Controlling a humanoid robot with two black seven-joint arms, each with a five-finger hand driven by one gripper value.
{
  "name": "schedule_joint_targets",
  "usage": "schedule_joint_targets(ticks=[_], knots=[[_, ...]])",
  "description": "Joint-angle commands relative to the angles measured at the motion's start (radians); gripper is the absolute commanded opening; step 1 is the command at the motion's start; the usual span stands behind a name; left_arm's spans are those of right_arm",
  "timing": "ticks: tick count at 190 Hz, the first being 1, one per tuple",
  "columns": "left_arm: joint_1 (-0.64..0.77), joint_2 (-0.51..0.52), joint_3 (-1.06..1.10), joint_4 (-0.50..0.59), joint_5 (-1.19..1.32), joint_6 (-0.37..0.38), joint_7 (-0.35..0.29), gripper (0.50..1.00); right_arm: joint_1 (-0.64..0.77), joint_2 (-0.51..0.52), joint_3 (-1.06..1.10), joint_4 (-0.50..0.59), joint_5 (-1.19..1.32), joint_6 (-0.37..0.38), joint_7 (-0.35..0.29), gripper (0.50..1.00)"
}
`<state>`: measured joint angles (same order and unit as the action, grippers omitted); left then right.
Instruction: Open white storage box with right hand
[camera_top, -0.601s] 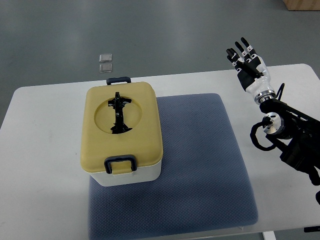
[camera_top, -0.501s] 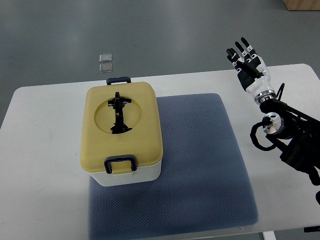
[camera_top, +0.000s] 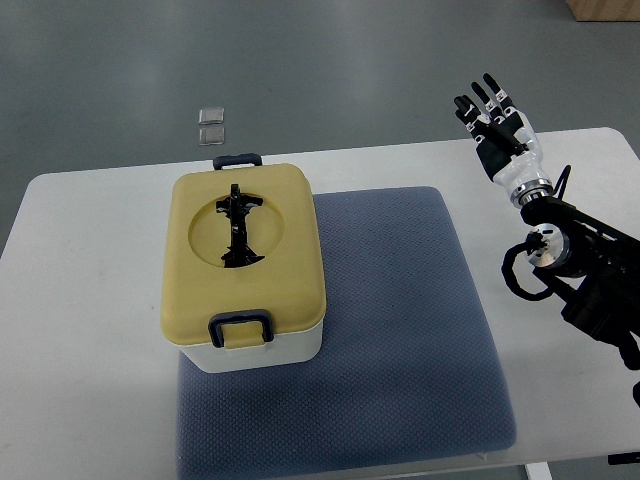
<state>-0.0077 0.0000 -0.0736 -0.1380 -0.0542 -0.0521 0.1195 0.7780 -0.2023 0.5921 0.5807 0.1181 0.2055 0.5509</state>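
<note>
With the yellow lid (camera_top: 245, 255) shut and latched, nothing's done yet: white storage box (camera_top: 262, 350) sits left-centre on the worktop (camera_top: 90, 330). Right hand (camera_top: 500, 130) hovers at the far right edge, fingers spread, empty, well apart from it.

Matt yellow plastic lid (camera_top: 246, 258) tops the smooth white plastic storage box (camera_top: 262, 352); beneath it lies a dimpled blue-grey fabric mat (camera_top: 400, 320), and right of the box a glossy black-and-white hard-shelled right hand (camera_top: 503, 135).

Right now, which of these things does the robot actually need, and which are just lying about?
Needed:
- white storage box with its yellow lid, shut
- right hand, open, far from the box

Lying about:
- blue mat
- white table
- two small squares on the floor
</note>
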Motion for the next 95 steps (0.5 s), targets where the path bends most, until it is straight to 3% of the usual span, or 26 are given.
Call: schedule_joint_targets(ticks=[1,95], knots=[[0.0,0.0,0.0,0.001,-0.001,0.0,0.0,1.0,0.0,0.0,0.0,-0.001,0.0,0.0,0.001,0.928],[0.0,0.0,0.0,0.001,0.001,0.0,0.0,1.0,0.006,-0.006,-0.014,-0.001,-0.002,0.002,0.0,0.928]])
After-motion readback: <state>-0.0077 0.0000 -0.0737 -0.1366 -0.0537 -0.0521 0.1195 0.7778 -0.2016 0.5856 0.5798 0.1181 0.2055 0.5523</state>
